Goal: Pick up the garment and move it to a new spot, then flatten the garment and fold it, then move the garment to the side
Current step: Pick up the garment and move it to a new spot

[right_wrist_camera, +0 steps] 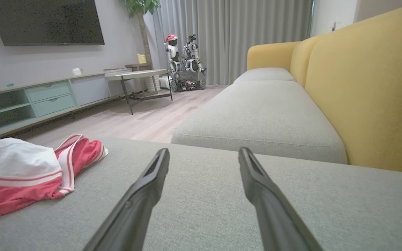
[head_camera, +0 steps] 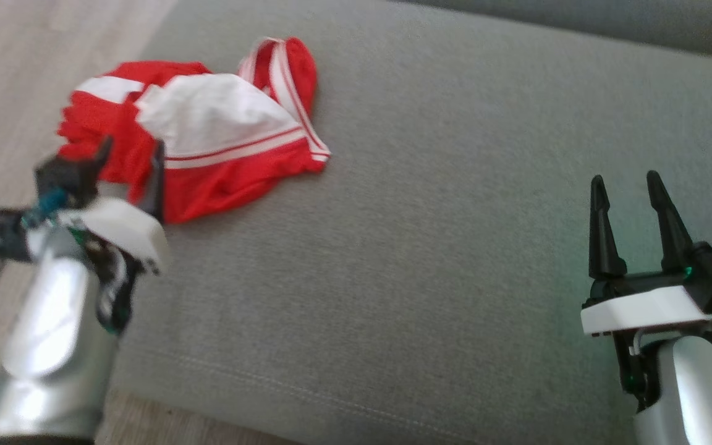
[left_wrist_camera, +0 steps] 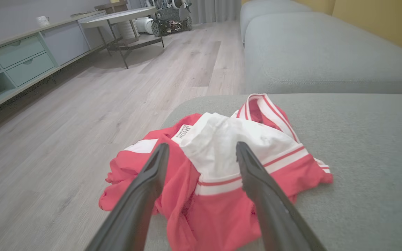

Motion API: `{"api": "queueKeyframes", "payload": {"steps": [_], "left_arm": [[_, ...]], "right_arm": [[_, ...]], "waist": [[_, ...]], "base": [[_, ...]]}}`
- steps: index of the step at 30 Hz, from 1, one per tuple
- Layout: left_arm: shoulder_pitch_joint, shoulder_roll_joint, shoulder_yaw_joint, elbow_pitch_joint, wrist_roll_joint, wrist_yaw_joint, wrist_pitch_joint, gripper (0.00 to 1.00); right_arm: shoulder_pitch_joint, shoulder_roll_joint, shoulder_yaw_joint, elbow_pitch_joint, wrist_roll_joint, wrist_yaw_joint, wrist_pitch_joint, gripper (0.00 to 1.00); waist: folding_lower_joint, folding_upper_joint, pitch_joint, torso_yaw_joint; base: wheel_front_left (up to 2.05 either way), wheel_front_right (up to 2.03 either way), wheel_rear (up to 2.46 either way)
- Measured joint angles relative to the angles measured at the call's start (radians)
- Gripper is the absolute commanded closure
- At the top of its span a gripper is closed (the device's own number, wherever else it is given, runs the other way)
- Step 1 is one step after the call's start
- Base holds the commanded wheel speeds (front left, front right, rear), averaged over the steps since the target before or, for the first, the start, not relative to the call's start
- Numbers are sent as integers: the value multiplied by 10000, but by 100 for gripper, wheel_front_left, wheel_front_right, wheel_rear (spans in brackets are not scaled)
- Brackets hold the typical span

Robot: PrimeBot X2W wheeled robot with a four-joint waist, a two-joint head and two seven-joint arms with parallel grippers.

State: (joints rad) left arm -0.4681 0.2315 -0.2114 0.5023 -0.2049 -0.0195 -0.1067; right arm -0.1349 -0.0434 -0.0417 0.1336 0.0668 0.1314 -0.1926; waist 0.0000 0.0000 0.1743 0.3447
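Note:
A crumpled red and white garment (head_camera: pixel 207 136) lies bunched near the left end of the grey sofa cushion (head_camera: pixel 455 247). My left gripper (head_camera: pixel 132 147) is open, its fingers at the garment's near left edge, just above the red cloth. In the left wrist view the garment (left_wrist_camera: pixel 218 164) spreads between and beyond the two dark fingers (left_wrist_camera: pixel 145 188), and my left gripper (left_wrist_camera: pixel 202 148) holds nothing. My right gripper (head_camera: pixel 625 180) stands open over bare cushion at the right, far from the garment. The right wrist view shows the garment (right_wrist_camera: pixel 23 174) at its left and my right gripper (right_wrist_camera: pixel 203 151) empty.
The cushion's left edge drops to a pale wood floor (left_wrist_camera: pixel 65 115). A second grey cushion (right_wrist_camera: pixel 260 115) and the yellow sofa back (right_wrist_camera: pixel 368 87) lie beyond. Across the room stand a long low cabinet (right_wrist_camera: pixel 40 101), a round table (right_wrist_camera: pixel 138 75) and another robot (right_wrist_camera: pixel 185 59).

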Motion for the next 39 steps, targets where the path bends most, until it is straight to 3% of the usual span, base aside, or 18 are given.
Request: {"api": "queueKeyframes", "payload": {"steps": [9, 18, 19, 20, 28, 32, 37, 39], "left_arm": [[-2115, 460, -75, 1992, 10, -516, 731, 0], [-3182, 744, -696, 3787, 541, -600, 1214, 0], [-3263, 740, -692, 3931, 539, -600, 1158, 22], [-3362, 725, -681, 4103, 520, -600, 1135, 100], [-3629, 713, -696, 4748, 510, -598, 332, 100], [-3650, 711, -679, 4677, 487, -539, -585, 100], [-3652, 642, -410, 3591, 144, -313, -1287, 100], [-3627, 623, -362, 2487, 146, -194, -1350, 100]], "right_arm": [[-65, -4, 21, -491, -178, 0, 171, 0], [-433, -12, 40, -621, -242, 0, 171, 0], [-433, -12, 42, -619, -244, 0, 171, 0], [-433, -12, 40, -619, -244, 0, 171, 0], [-437, -12, 42, -493, -328, 0, 169, 0], [-435, -13, 46, -282, -290, 0, 157, 0], [-387, -13, 128, 161, -104, 0, -25, 0], [-351, -12, 236, 422, 113, 0, -125, 0]], "waist": [[1, 0, 1082, -844], [1, 0, 1771, -1278], [2, 0, 1815, -1304], [1, 0, 1850, -1324], [0, 0, 1783, -1363], [0, 0, 1470, -1369], [0, 0, 863, -1389], [0, 0, 410, -1427]], "base": [[0, 0, 0], [0, 0, 0], [0, 0, 0], [0, 0, 0], [0, 0, 0], [0, 0, 0], [0, 0, 0], [0, 0, 0]]}}
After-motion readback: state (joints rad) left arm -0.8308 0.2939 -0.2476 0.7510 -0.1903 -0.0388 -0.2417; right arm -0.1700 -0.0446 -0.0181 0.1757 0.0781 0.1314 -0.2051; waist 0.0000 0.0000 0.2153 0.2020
